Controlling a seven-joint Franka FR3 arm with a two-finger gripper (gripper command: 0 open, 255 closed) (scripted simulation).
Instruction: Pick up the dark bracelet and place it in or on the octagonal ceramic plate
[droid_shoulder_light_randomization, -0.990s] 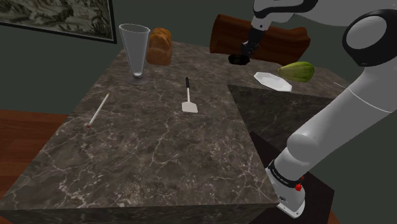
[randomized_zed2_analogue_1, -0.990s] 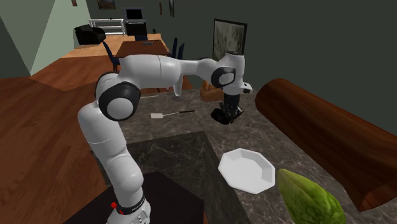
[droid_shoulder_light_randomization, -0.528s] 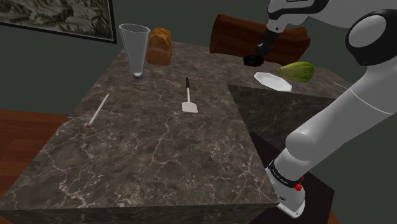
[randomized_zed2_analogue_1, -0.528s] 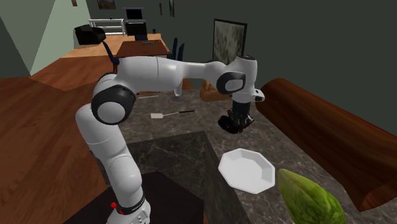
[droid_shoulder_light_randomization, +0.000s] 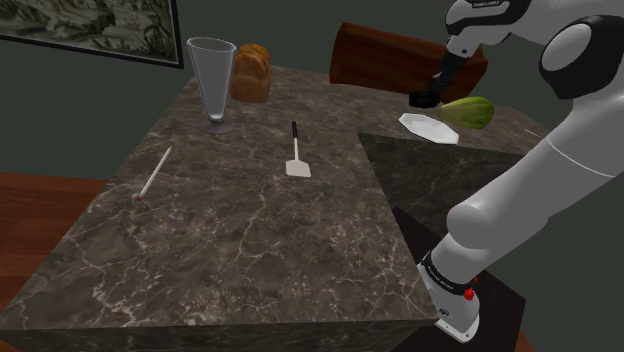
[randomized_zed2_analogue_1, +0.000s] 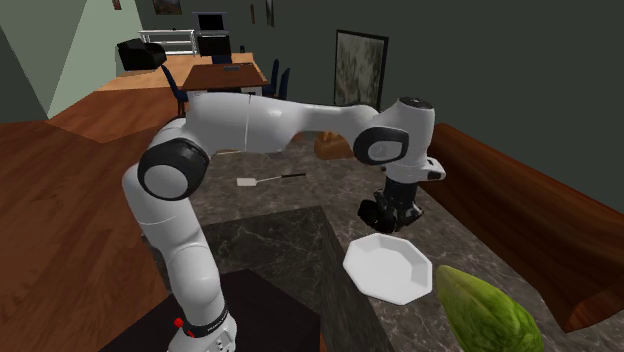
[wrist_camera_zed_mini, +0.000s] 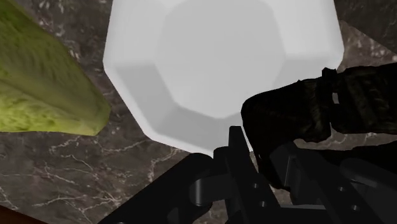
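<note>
A dark bracelet (droid_shoulder_light_randomization: 423, 99) (randomized_zed2_analogue_1: 384, 213) (wrist_camera_zed_mini: 318, 108) hangs in the air, and my black gripper (droid_shoulder_light_randomization: 432, 92) (randomized_zed2_analogue_1: 392, 208) (wrist_camera_zed_mini: 254, 167) is shut on it. The white octagonal plate (droid_shoulder_light_randomization: 430, 128) (randomized_zed2_analogue_1: 390, 268) (wrist_camera_zed_mini: 222, 57) lies on the dark marble top just below. In the wrist view the bracelet overlaps the plate's rim, on the side away from the green vegetable. In the second exterior view the gripper hovers over the plate's far edge.
A green leafy vegetable (droid_shoulder_light_randomization: 467, 110) (randomized_zed2_analogue_1: 480, 305) (wrist_camera_zed_mini: 38, 83) lies close beside the plate. A brown sofa back (droid_shoulder_light_randomization: 380, 55) (randomized_zed2_analogue_1: 520, 210) runs behind the table. Farther off on the marble stand a tall glass (droid_shoulder_light_randomization: 211, 80), a bread loaf (droid_shoulder_light_randomization: 251, 72), a spatula (droid_shoulder_light_randomization: 296, 150) and a thin stick (droid_shoulder_light_randomization: 155, 172).
The arm has swung toward the shoulder view's right, carrying the bracelet from the table's back edge to just above the plate. The grip has not changed.
</note>
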